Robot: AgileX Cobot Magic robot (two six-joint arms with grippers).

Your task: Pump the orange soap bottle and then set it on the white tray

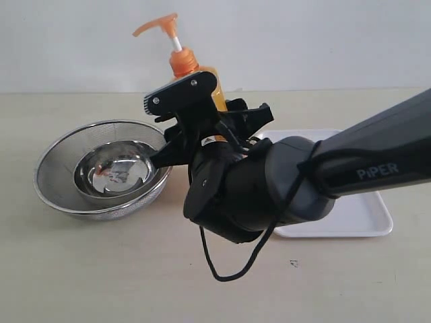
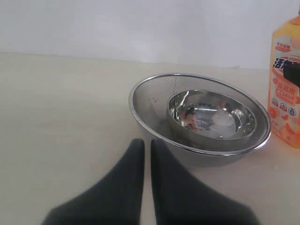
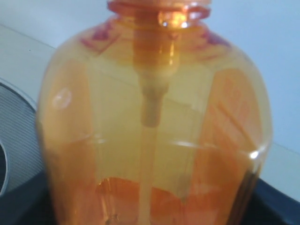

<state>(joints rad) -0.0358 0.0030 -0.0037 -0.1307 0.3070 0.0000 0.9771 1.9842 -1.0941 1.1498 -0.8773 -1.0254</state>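
Beige surface all across, pale wall behind it, and everything is set out on top. Biggest thing in front of me is the black right arm, reaching in from the right and hiding much of the middle. Under and behind it lies the white tray, flat on the surface, and the part I can see is bare. Over on the left sits a round steel mesh strainer, with a smaller shiny steel bowl nested inside it.

Now the orange soap bottle: it stands upright between the strainer and the tray. From the exterior the arm covers its base, but the left wrist view shows that base down on the surface, just beside the strainer rim, so it is not on the tray.

The right tool is opening around the orange soap bottle, one black finger across its front and the other behind it. The right wrist view is filled with translucent orange plastic and the dip tube inside.

The left tool hovers well above the surface near the strainer, its two dark fingers together, only a thin slit between them.

Up top, the orange pump head sits raised on its white stem, spout pointing left.
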